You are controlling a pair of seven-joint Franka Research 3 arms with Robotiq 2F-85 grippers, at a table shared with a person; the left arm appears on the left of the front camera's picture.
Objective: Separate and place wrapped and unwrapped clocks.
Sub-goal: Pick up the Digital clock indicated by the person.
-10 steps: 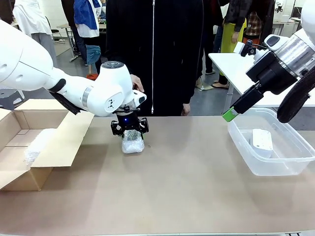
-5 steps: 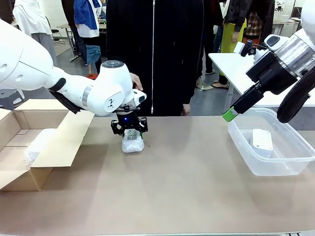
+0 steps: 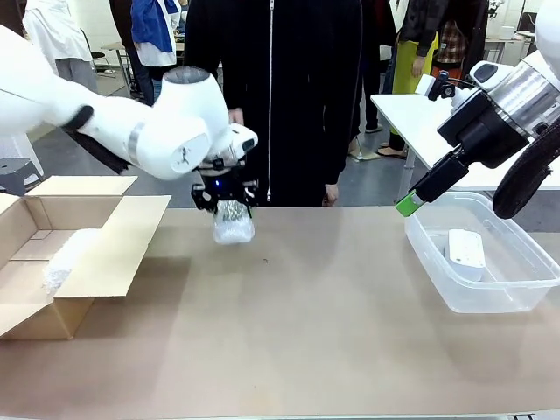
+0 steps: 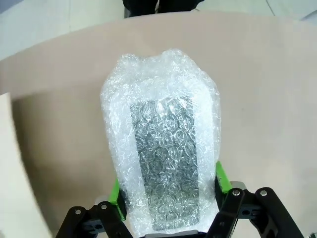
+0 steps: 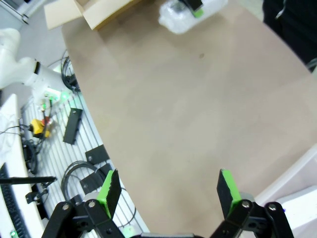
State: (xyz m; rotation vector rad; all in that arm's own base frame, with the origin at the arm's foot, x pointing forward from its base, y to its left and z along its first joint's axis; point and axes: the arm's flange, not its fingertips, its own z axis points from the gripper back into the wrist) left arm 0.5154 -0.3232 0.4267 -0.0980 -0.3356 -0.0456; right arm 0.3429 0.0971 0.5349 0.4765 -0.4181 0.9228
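Front view: left gripper (image 3: 229, 213) has apparently lifted wrapped bundle (image 3: 233, 224).

Crinkly translucent whitish bubble-wrap bundle (image 4: 163, 144): glossy, bumpy, dark speckled face under film. Brown tabletop (image 3: 306, 332): matt, smooth. Open brown cardboard box (image 3: 79, 262): matt paper. Clear plastic tub (image 3: 516, 297): glossy. Bare white plastic rectangular block (image 3: 465, 252): smooth. Green gripper pads (image 5: 226, 190): matt.

You see a whitish translucent wrapped bundle (image 4: 161, 144) with a dark speckled grey patch, gripper pads (image 4: 220, 177) in bright green on black, a brown cardboard box (image 3: 61, 254), a tan table (image 3: 306, 341), and a plain white block (image 3: 465, 250) in a clear tub (image 3: 437, 280)
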